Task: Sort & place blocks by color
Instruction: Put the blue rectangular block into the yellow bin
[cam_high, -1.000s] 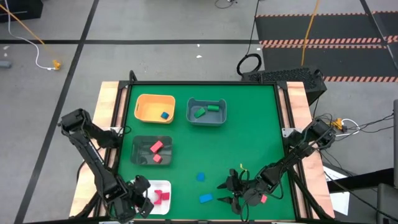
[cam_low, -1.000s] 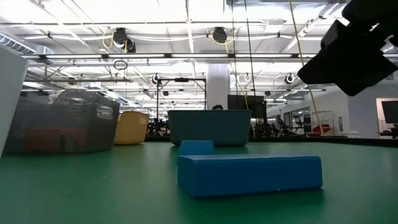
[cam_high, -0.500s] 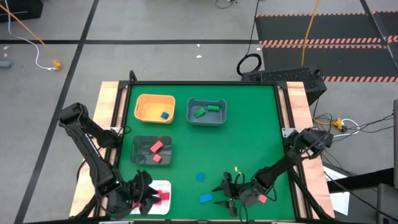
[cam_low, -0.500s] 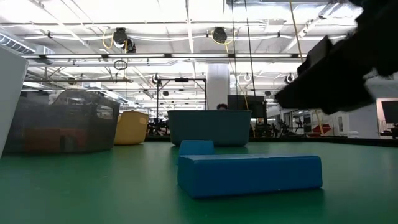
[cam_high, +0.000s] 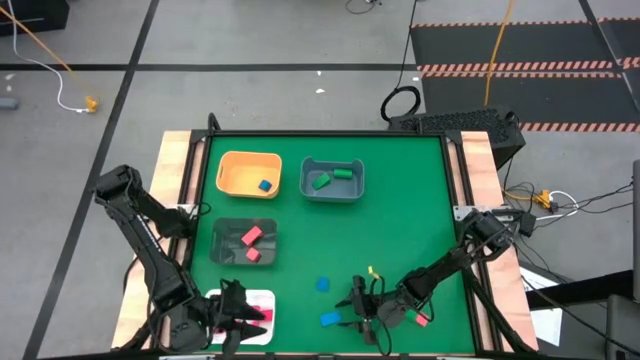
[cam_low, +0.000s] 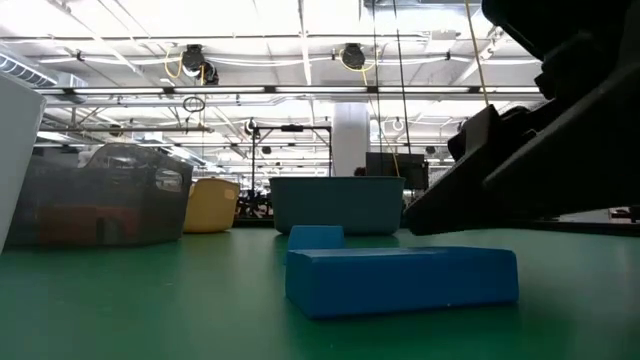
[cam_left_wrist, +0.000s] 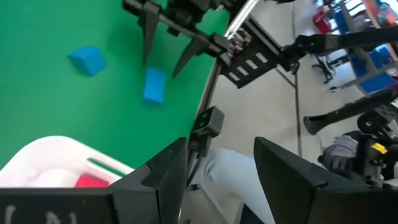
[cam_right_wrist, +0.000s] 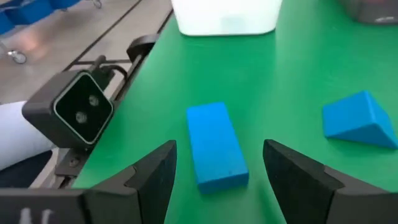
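Sorting is looking approx. half done: orange bin, grey bins holding blocks. Right gripper, fingers wide, empty, is hovering beside blue bar near white tray; blue cube, red blocks left. Left gripper is waiting over tray, part-open, empty.

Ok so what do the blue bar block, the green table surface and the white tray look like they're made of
Blue bar block: looks like painted wood or matte plastic; flat faces, crisp edges, no shine. I can't tell which.
Green table surface: seems a matte mat or felt-like covering; even colour with only a soft sheen.
White tray: probably moulded plastic; smooth, slightly glossy wall with rounded corners.
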